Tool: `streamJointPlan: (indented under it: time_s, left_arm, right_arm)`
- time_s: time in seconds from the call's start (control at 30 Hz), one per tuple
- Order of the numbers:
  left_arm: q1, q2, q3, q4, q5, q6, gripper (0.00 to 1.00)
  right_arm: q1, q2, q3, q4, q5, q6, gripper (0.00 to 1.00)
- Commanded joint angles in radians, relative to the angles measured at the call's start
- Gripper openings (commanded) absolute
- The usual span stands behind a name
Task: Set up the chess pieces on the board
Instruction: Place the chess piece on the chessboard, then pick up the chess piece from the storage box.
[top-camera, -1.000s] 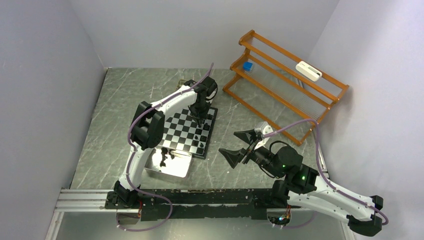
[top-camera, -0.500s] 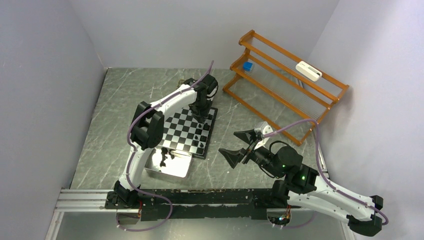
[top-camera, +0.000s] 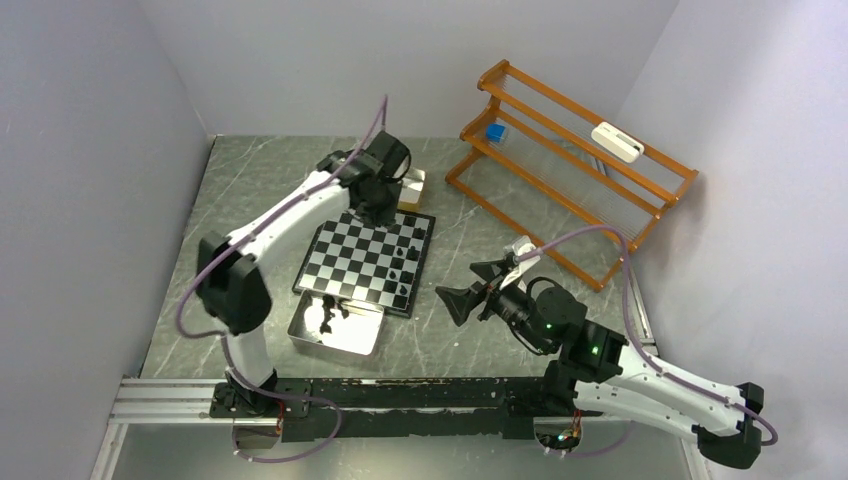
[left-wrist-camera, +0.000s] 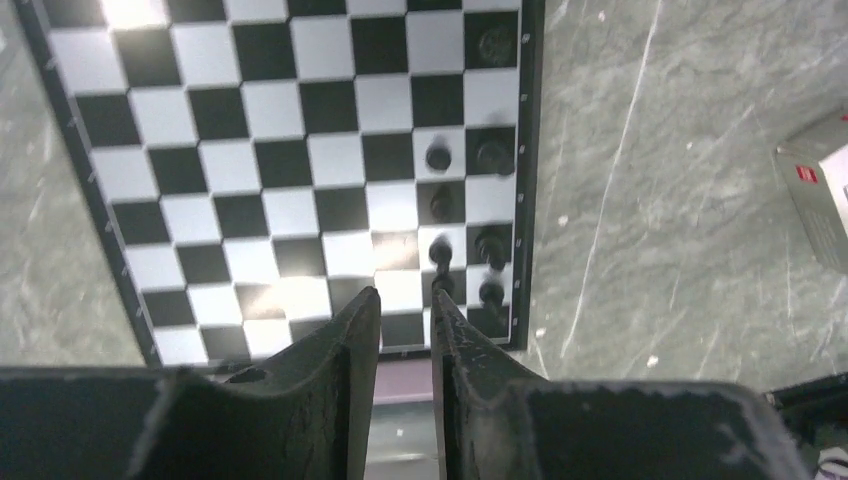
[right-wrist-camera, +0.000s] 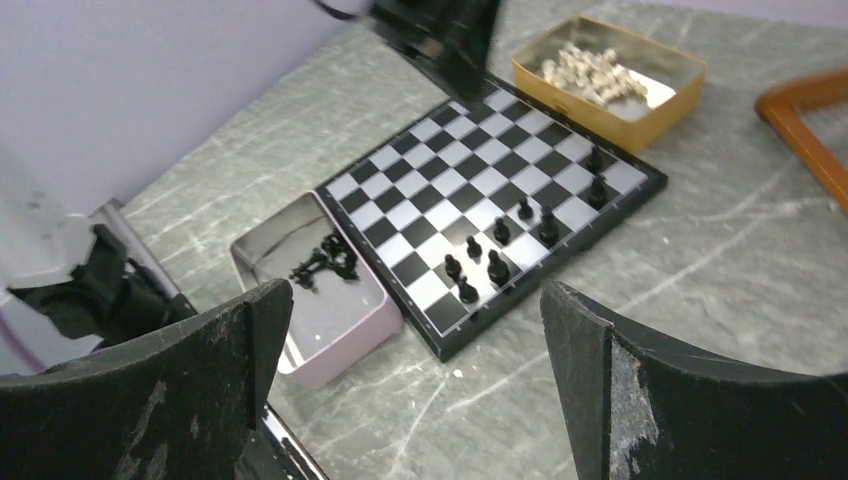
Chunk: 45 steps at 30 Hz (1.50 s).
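The chequered board (top-camera: 355, 262) lies mid-table, with several black chess pieces (top-camera: 405, 262) standing along its right side. From above, the left wrist view shows them (left-wrist-camera: 440, 203) on the board (left-wrist-camera: 250, 160). My left gripper (top-camera: 377, 208) hovers over the board's far edge. Its jaws (left-wrist-camera: 405, 300) stand a narrow gap apart with nothing between them. My right gripper (top-camera: 478, 285) hangs wide open and empty right of the board. Ahead of it (right-wrist-camera: 415, 340) are the board (right-wrist-camera: 440, 160) and its pieces (right-wrist-camera: 497, 265).
A silver tray (top-camera: 350, 340) (right-wrist-camera: 340, 330) holding loose black pieces (right-wrist-camera: 325, 262) sits at the board's near left corner. A gold tray (top-camera: 412, 195) (right-wrist-camera: 600, 120) of cream-white pieces (right-wrist-camera: 585, 68) stands beyond the far edge. An orange rack (top-camera: 570, 170) fills the back right.
My left gripper has drawn back from the board's far right corner to the far edge and parted its jaws slightly. The right gripper has barely shifted, still wide.
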Motion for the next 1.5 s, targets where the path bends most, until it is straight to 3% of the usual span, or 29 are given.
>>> streamJointPlan:
  time_s: [0.0, 0.23, 0.4, 0.57, 1.0, 1.47]
  left_arm:
    - [0.017, -0.161, -0.163, 0.004, -0.054, -0.065, 0.31]
    - [0.056, -0.38, -0.476, -0.021, -0.04, -0.179, 0.29]
    - [0.068, -0.611, -0.711, 0.101, -0.022, -0.314, 0.33]
    - [0.069, -0.733, -0.86, 0.178, -0.003, -0.416, 0.32]
    - [0.068, -0.723, -1.083, 0.379, 0.065, -0.508, 0.35]
    - [0.07, -0.653, -1.116, 0.44, 0.012, -0.502, 0.34]
  right_arm:
    - [0.001, 0.021, 0.06, -0.076, 0.129, 0.077, 1.0]
    - [0.001, -0.005, 0.066, -0.11, 0.173, 0.068, 1.0]
    - [0.002, -0.031, 0.036, -0.073, 0.153, 0.057, 1.0]
    - [0.002, -0.029, 0.035, -0.075, 0.15, 0.044, 1.0]
    - [0.002, -0.064, 0.026, -0.098, 0.176, 0.048, 1.0]
    - [0.001, -0.082, 0.017, -0.093, 0.182, 0.05, 1.0]
